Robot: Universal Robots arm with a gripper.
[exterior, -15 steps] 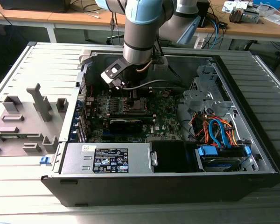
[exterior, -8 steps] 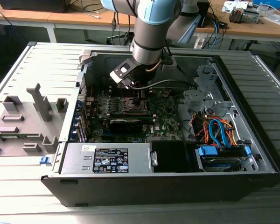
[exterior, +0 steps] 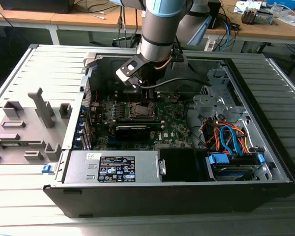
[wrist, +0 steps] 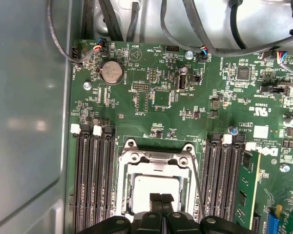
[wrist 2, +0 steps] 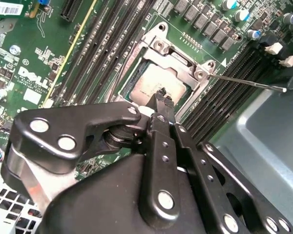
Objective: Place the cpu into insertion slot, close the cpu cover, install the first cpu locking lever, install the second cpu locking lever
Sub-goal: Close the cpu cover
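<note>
In both wrist views the cpu, a silvery square chip, lies in the insertion slot on the green board. The cpu cover, a silver frame, lies flat around it with the chip showing through its window. My gripper hangs just above the chip's near edge, its black fingertips pressed together with nothing between them. A thin metal locking lever sticks out sideways from the socket corner, raised off the board. In the exterior view the arm's wrist stands over the socket.
Black memory slots flank the socket on both sides. A long black card lies in front of it, the power supply at the case front, and cabled drive bays at the exterior view's right. A grey fixture stands outside.
</note>
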